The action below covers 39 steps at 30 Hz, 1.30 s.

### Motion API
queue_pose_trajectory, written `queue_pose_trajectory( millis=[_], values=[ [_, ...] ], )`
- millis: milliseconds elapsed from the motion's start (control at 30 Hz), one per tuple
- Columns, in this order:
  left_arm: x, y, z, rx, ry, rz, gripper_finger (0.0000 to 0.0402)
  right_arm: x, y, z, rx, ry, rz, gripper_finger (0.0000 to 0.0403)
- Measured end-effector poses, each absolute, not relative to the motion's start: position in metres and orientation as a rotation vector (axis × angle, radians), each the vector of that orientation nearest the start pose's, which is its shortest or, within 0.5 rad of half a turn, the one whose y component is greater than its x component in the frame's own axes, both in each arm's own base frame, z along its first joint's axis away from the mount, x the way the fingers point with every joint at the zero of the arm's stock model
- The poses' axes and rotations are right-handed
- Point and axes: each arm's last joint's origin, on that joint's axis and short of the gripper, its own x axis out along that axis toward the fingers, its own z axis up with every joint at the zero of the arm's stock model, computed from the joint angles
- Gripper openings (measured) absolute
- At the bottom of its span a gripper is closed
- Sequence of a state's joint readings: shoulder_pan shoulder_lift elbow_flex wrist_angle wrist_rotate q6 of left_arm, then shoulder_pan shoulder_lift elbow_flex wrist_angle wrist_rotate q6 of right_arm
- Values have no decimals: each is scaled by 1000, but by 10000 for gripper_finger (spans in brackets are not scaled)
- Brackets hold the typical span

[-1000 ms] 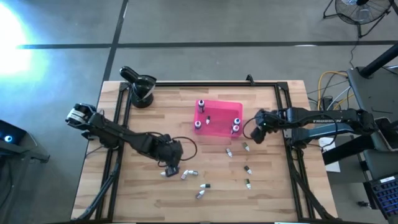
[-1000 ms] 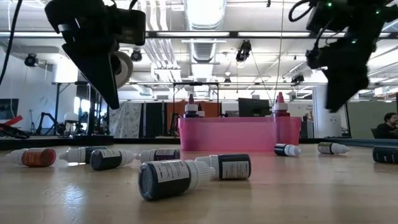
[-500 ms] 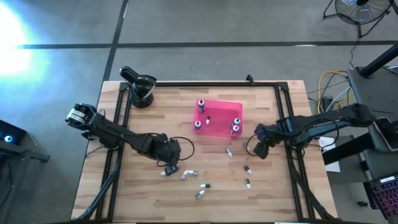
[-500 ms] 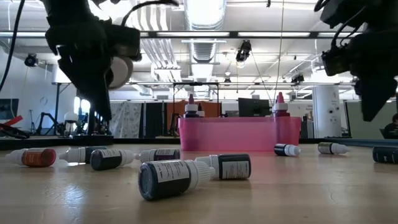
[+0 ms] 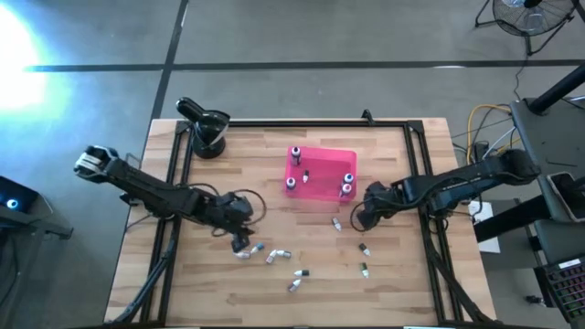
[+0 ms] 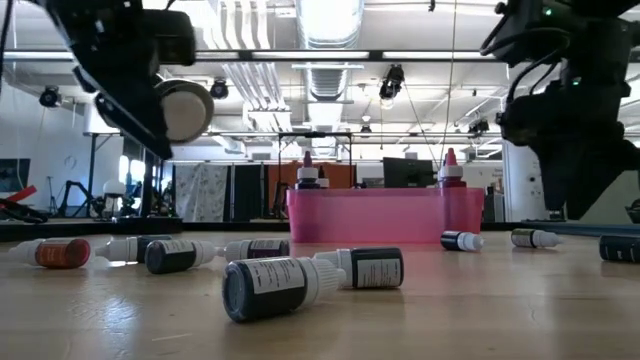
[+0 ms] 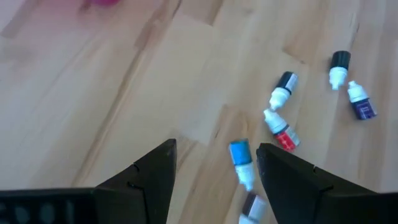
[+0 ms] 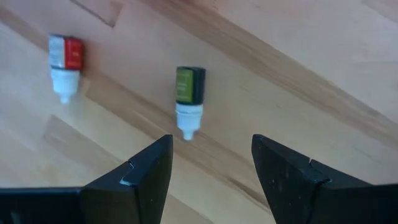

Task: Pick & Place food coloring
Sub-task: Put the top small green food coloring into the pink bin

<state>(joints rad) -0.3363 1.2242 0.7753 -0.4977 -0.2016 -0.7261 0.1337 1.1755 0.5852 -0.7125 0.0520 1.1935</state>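
Note:
Several small food coloring bottles lie on their sides on the wooden table (image 5: 219, 292). One group (image 5: 274, 256) is near the middle, and others (image 5: 363, 249) lie farther right. A pink tray (image 5: 320, 163) at the far middle holds several bottles standing upright (image 5: 294, 152). My left gripper (image 7: 214, 162) hangs open above the table, left of the middle group, with a blue bottle (image 7: 240, 155) just ahead of its fingers. My right gripper (image 8: 211, 152) is open and points down, close in front of the tray's right end, over a green bottle (image 8: 188, 93) and beside a red one (image 8: 64, 59).
A black camera mount (image 5: 206, 128) stands at the table's far left corner. A black frame rail (image 5: 420, 183) runs along the table's sides. In the low view, several bottles (image 6: 270, 287) lie in the foreground in front of the tray (image 6: 385, 215).
My left gripper has moved only slightly toward the table's left edge, still beside the middle group of bottles. My right gripper has left the tray's right side, gone toward the near edge and then left, sinking and rolling about its own line. No bottle has moved.

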Motion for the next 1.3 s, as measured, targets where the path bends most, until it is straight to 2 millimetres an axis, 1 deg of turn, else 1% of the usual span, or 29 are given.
queue_pose_trajectory(
  millis=[133, 267, 367, 533, 667, 967, 1133, 1300],
  values=[
    [196, -62, 221, -498, 819, 196, 197, 192, 26, 171, 917, 1138, -725, 214],
    [176, -55, 223, -573, 705, 160, 197, 203, 32, 170, 885, 1146, -745, 214],
    [166, -52, 224, -613, 637, 139, 197, 208, 39, 164, 855, 1186, -759, 214],
    [153, -47, 219, -641, 608, 133, 197, 211, 44, 151, 815, 1236, -813, 214],
    [149, -46, 218, -650, 599, 130, 197, 212, 44, 147, 813, 1243, -836, 214],
    [149, -46, 219, -637, 593, 121, 197, 215, 42, 149, 858, 1193, -880, 214],
    [149, -46, 219, -619, 591, 118, 197, 220, 36, 144, 827, 1212, -849, 214],
    [149, -46, 219, -624, 589, 118, 197, 221, 36, 141, 808, 1228, -839, 211]
  ],
)
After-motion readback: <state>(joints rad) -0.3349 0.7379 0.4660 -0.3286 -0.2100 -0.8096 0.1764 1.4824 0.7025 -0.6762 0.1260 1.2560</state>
